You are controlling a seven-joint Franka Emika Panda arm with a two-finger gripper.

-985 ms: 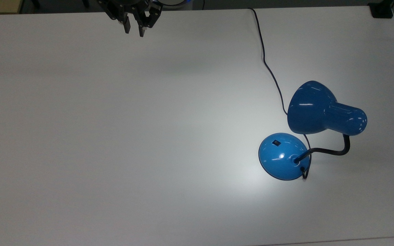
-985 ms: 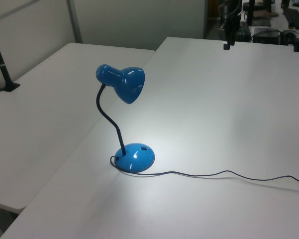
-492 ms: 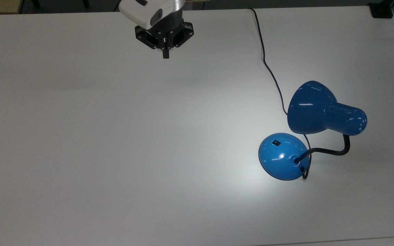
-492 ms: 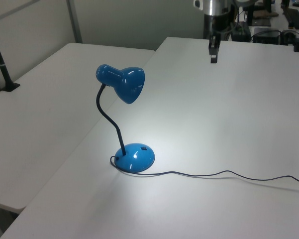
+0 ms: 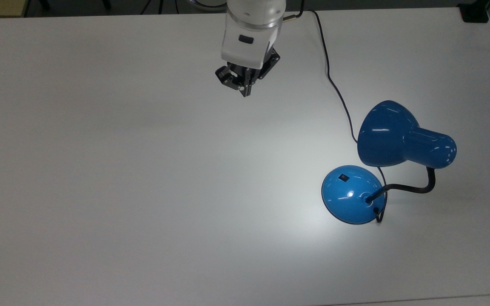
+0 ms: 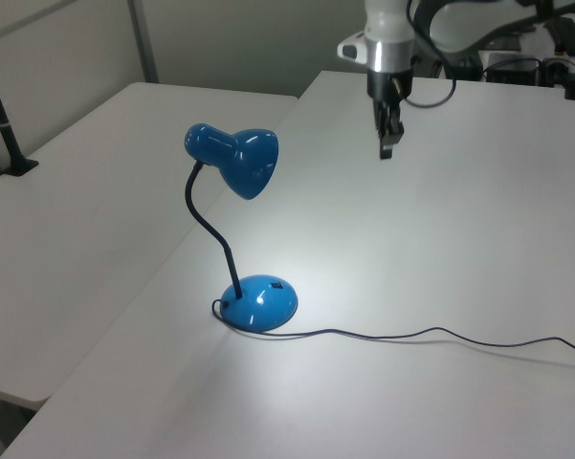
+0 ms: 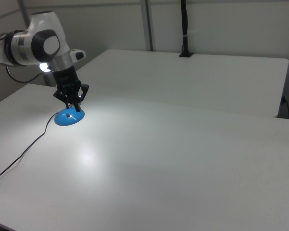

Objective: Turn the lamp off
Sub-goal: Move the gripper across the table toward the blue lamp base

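Tool nearer since; one lamp.

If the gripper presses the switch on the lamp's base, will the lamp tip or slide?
Probably it stays put: the lamp has a wide domed base lying flat on the table. The glossy dome may let fingertips slip. The shade overhangs on a thin gooseneck, so may wobble.

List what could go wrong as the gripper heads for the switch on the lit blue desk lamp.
The bell-shaped blue shade overhangs the round domed blue base, so the shut gripper could bump it. The small black switch is a small target on a glossy slope; fingers might slip. The black cord lies beside its route.
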